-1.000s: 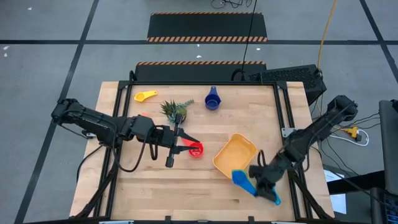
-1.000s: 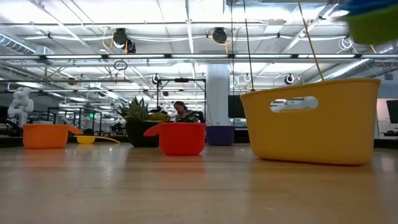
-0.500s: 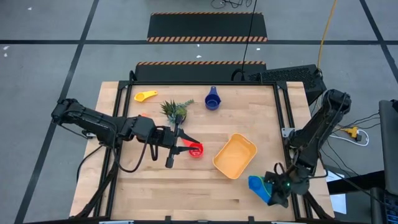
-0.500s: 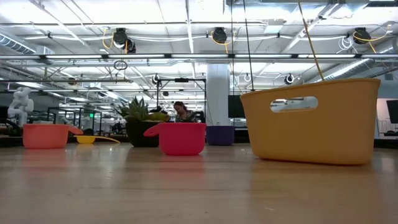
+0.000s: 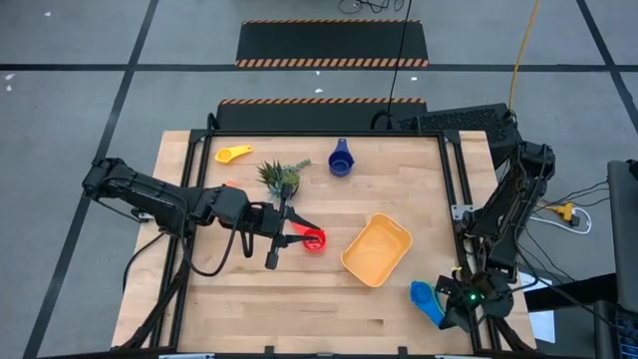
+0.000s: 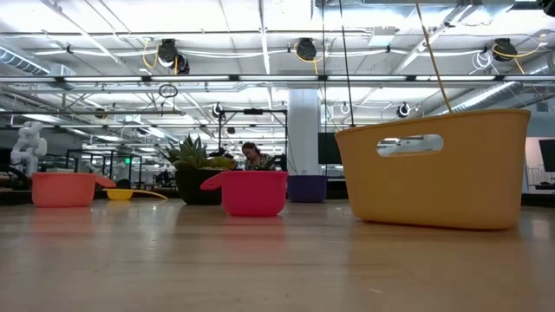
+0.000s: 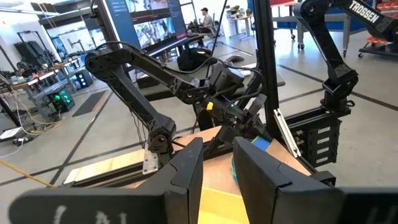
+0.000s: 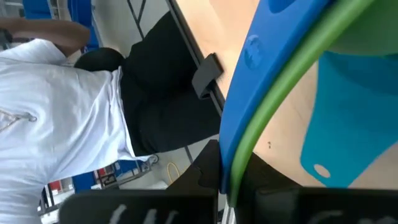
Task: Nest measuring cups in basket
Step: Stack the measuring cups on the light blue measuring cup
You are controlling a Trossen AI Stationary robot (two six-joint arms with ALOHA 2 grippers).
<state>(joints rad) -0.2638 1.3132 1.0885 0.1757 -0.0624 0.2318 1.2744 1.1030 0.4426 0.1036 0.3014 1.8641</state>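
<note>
The left gripper (image 5: pixel 287 231) hovers empty above the red cup — the spiky plant (image 5: pixel 281 176) sits just behind, yellow cup (image 5: pixel 234 154) and dark blue cup (image 5: pixel 341 160) beyond. The basket (image 5: pixel 377 249) sits centre-right. At the table's near-right corner, the right gripper (image 5: pixel 451 302) pinches nested blue cups (image 5: pixel 426 297).

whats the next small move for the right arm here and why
Probably open the right gripper to set the cups down on the table. It is shut on the nested blue and green cups near the table's near right corner, beside the basket rather than over it, and the basket looks empty. The left gripper holds nothing.
</note>
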